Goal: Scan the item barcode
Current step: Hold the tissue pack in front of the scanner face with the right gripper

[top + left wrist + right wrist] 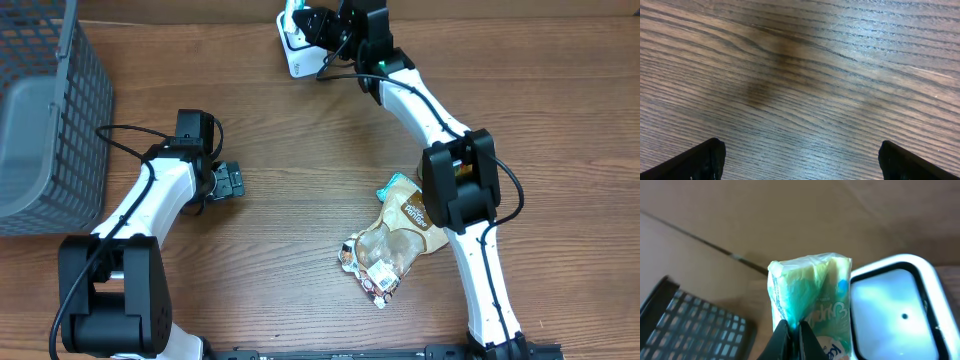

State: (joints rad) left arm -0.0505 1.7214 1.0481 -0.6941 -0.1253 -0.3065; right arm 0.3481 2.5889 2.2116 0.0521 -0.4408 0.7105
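Right wrist view: the right gripper [791, 330] has its fingers pressed together on the lower edge of a green plastic packet [812, 292]. The packet stands upright above the fingertips, just beside the glass window of the white scanner [892, 310]. Judgement: it is held by one thin edge so that its printed faces are left uncovered for the scanner. The barcode itself cannot be made out in any view, so I cannot tell whether the face with the code is turned to the window.

Overhead view: the scanner sits at the far edge of the table [300, 150], and the right arm is stretched out to it. The left gripper [228, 182] is low over bare wood at the left, fingers spread wide with nothing between them. Judgement: it is parked clear of the work and out of the scanner's line.

A grey mesh basket [90, 90] stands at the left edge, probably the place for scanned goods; whether it holds anything cannot be confirmed.

Count:
- Scanner: one.
- Basket: one.
- Packet in the grip: one.
- Loose goods on the table: what look like three, a brown and teal pouch [408, 205] and a clear pouch [378, 258], touching or overlapping beside the right arm, and one partly hidden under it, judged to be waiting.
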